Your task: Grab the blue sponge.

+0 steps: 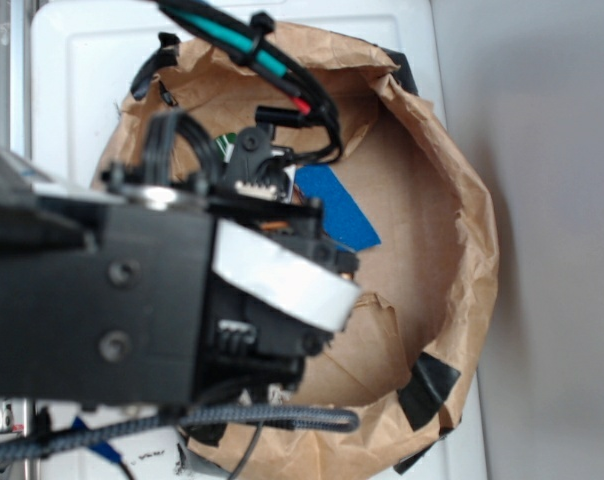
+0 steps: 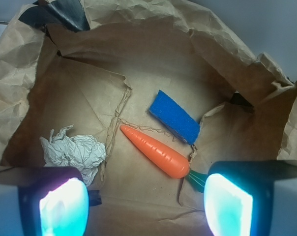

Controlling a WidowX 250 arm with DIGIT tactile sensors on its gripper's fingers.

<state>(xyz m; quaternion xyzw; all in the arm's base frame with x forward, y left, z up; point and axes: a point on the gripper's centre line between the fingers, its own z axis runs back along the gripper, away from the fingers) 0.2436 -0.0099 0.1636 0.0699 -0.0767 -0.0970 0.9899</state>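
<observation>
From my wrist camera, the gripper (image 2: 146, 201) hangs above the paper bag's (image 2: 20, 98) floor, jaws spread wide and holding nothing. Just beyond them lies the orange carrot (image 2: 154, 150), with the crumpled whitish wad (image 2: 74, 151) off to one side. Past the carrot, close beside it, the blue sponge (image 2: 174, 116) lies flat on the brown paper.

A robot test rig in a lab-like space

A taped brown paper bin (image 1: 452, 200) sits on a white bench (image 1: 92, 70) by a bare grey wall (image 1: 552, 150); black arm hardware (image 1: 92, 290) and cables (image 1: 262, 50) fill the frame's left.
</observation>
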